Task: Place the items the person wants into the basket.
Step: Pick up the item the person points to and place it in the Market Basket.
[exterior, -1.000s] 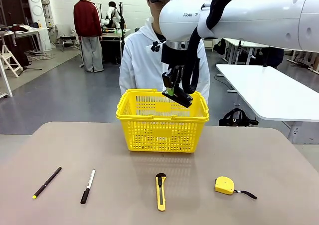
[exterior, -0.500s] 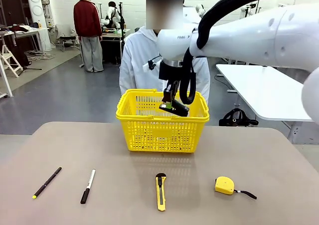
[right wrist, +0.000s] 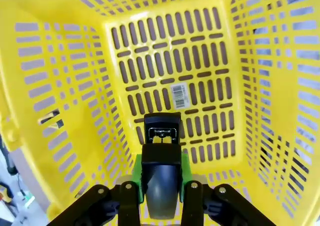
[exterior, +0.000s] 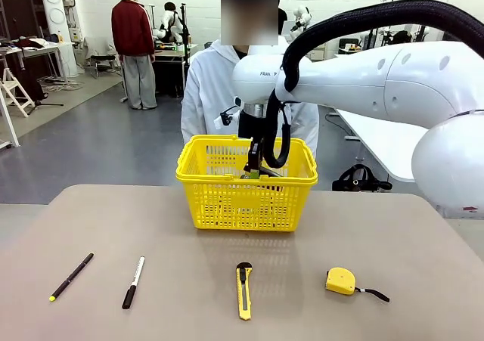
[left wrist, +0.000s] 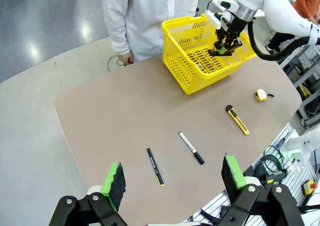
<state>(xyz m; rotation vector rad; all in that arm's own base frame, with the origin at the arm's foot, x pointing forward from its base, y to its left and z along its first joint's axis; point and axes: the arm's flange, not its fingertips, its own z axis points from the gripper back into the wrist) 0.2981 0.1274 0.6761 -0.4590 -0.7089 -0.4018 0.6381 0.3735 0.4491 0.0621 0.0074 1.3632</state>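
Right gripper had sunk into the basket, fingers clamped on a black object, seemingly ready for release; left gripper gaped open.

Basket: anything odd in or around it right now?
Nothing spilled or askew; the basket stands upright. One oddity: the right gripper holds a bulky black object inside its rim, while the marker and the utility knife lie on the table.

The beige worktop carries a yellow basket at its far middle. Nearer the robot, in a row from left to right, lie a thin black pen (yellow-tipped), a marker, a utility knife and a tape measure, all well apart.
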